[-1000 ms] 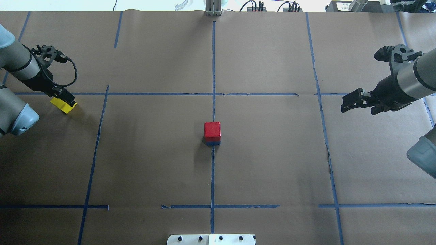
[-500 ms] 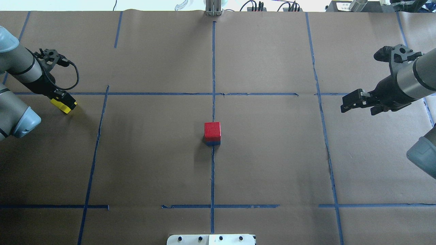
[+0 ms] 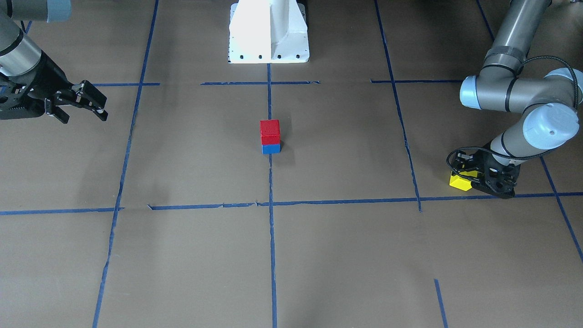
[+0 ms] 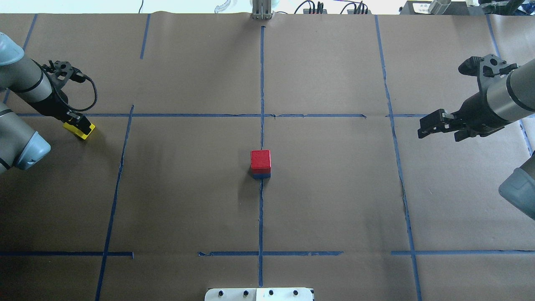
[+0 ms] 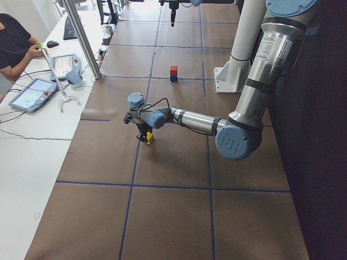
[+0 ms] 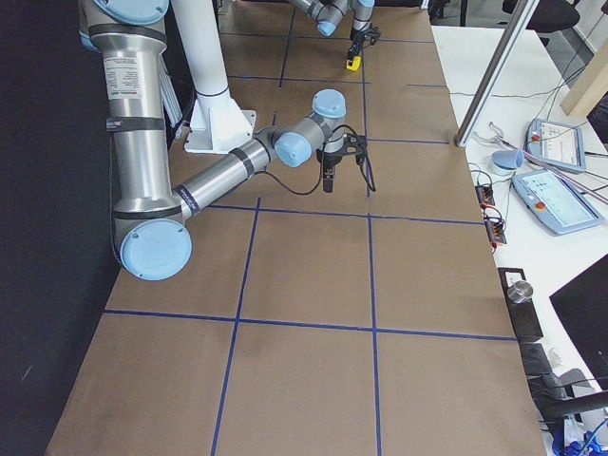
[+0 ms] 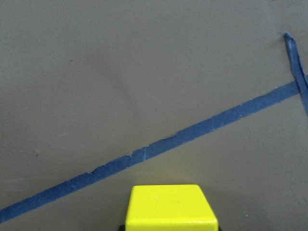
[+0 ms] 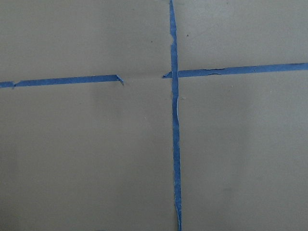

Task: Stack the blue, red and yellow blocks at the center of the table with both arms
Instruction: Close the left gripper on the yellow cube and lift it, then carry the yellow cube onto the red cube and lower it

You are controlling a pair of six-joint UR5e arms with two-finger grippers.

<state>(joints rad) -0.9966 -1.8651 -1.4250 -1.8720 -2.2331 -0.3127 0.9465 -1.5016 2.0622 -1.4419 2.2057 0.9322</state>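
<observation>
A red block [image 4: 261, 159] sits on a blue block [image 4: 261, 176] at the table's centre, also shown in the front view [image 3: 269, 131]. The yellow block [image 4: 80, 130] is at the far left, near a blue tape line. My left gripper [image 4: 79, 125] points down and is closing on the yellow block, which fills the bottom middle of the left wrist view [image 7: 171, 207]; in the front view the block [image 3: 459, 181] sticks out beside the gripper [image 3: 469, 180]. My right gripper [image 4: 436, 133] is open and empty, hovering above the table's right side [image 3: 86, 119].
Blue tape lines [image 4: 261, 104] divide the brown paper table cover into a grid. The robot's white base [image 3: 268, 32] stands at the near middle edge. The right wrist view shows only a tape crossing [image 8: 174, 74]. Tablets and cables lie beyond the table ends.
My left wrist has swung more upright over the yellow block, and less of the block shows under it. The stack and my right arm have stayed still.
</observation>
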